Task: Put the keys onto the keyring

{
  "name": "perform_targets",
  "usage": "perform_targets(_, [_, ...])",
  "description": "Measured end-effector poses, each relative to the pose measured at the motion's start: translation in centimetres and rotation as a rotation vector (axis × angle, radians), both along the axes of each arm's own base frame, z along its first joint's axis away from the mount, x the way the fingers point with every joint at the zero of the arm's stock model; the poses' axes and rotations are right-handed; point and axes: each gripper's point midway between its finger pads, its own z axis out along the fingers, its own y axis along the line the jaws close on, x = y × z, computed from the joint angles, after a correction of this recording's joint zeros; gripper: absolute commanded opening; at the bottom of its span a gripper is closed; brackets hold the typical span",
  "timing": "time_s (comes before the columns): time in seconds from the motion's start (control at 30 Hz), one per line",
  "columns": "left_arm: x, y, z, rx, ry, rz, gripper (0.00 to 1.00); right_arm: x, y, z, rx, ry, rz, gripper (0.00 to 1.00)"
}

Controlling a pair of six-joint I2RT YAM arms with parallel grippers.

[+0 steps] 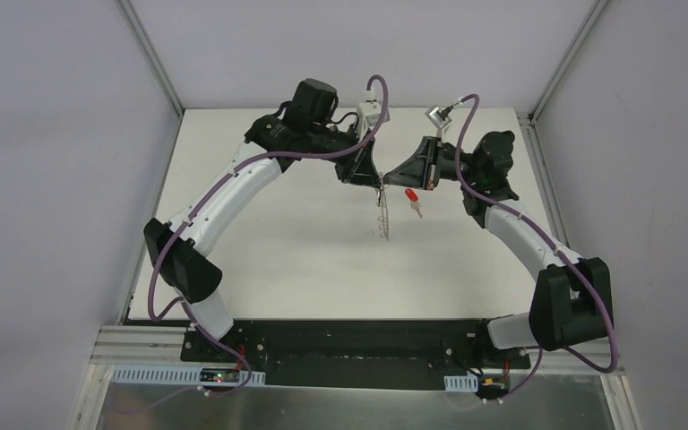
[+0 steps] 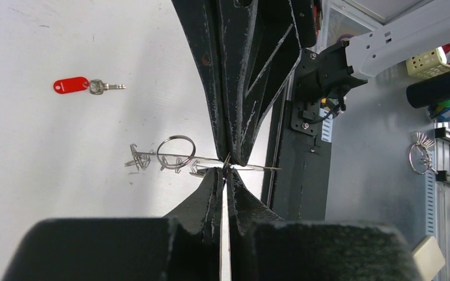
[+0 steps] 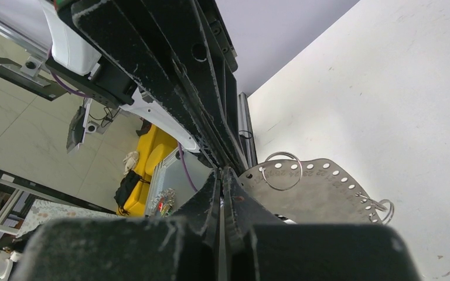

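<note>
The keyring [image 1: 383, 215] is a thin grey band held up on edge above the table. In the right wrist view it shows as a flat plate [image 3: 328, 196] with numbered holes, a round wire ring [image 3: 281, 171] and small loops along its edge. In the left wrist view it is edge-on [image 2: 152, 157]. My left gripper [image 1: 373, 182] [image 2: 227, 171] is shut on the band's end. My right gripper [image 1: 392, 176] [image 3: 220, 171] is shut on the same end, tip to tip with the left. The red-headed key [image 1: 411, 198] [image 2: 71, 85] lies flat on the table beside them. The dark-tag key hangs at the gripper tips, by the keyring.
The white table [image 1: 278, 260] is bounded by metal frame posts [image 1: 157, 58] and grey walls. The black base rail [image 1: 349, 345] runs along the near edge. Off the table, a bunch of spare rings [image 2: 420, 153] hangs by shelving.
</note>
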Motion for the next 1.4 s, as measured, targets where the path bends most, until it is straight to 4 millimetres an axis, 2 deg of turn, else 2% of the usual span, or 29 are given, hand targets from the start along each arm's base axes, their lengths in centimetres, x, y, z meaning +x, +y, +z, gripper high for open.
perform_targets(0.37, [-0.6, -0.2, -0.1, -0.005, 0.123, 0.027, 0.0, -0.6, -0.2, -0.2, -0.013, -0.071, 0.017, 0.01])
perform_targets(0.73, [-1.1, 0.0, -0.3, -0.003, 0.224, 0.043, 0.0, -0.7, -0.3, -0.9, -0.036, -0.098, 0.02, 0.09])
perform_targets(1.0, [-1.4, 0.6, -0.1, 0.075, 0.208, 0.007, 0.0, -1.0, -0.4, -1.4, -0.048, -0.105, 0.037, 0.23])
perform_targets(1.17, [-2.5, 1.3, 0.4, 0.133, 0.171, -0.028, 0.0, -1.1, -0.5, -1.9, -0.067, -0.098, 0.047, 0.31])
perform_targets(1.4, [-4.2, 2.0, -0.6, 0.202, 0.179, -0.064, 0.0, -1.4, -0.5, -2.0, -0.074, -0.112, 0.065, 0.37])
